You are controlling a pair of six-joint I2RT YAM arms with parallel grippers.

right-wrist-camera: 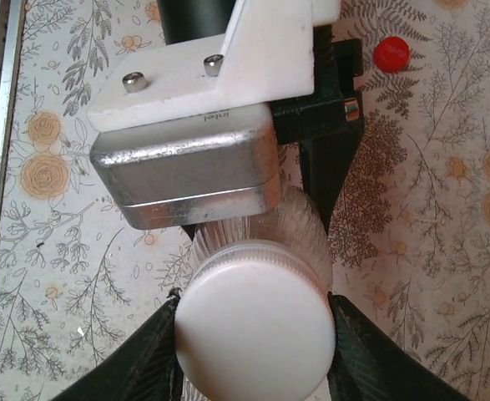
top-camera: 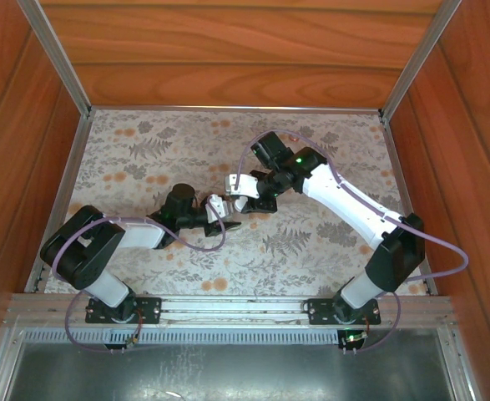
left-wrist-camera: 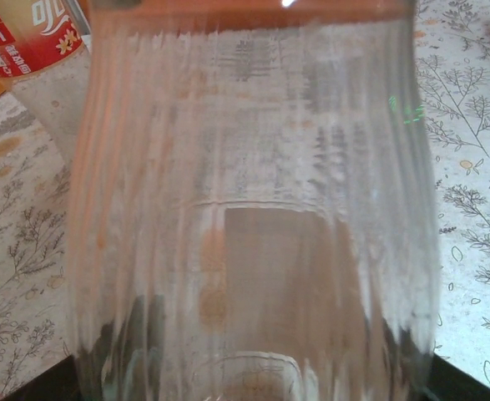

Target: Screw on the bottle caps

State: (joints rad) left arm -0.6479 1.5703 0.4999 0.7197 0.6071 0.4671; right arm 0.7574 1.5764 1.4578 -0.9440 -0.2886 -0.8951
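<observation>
1. White cap (right-wrist-camera: 255,326) sits on the clear bottle (left-wrist-camera: 253,209), pinched from both sides by the right gripper (right-wrist-camera: 253,311).
2. Left gripper (top-camera: 224,214) is clamped on that bottle's body (over mid-worktop).
3. Red cap (right-wrist-camera: 391,53) lies on the worktop (right-wrist-camera: 445,251), well apart.

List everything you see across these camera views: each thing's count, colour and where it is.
clear bottle: one, clear and ribbed, held in the left gripper
white cap: one, white, at that bottle's mouth, between the right gripper fingers
red cap: one, red, loose on the table cover
red-labelled bottle: one, red label, upper left of left wrist view
table cover: one, pale floral
wooden walls: brown, around the table
left gripper: black, closed on the clear bottle
right gripper: black, closed on the white cap
</observation>
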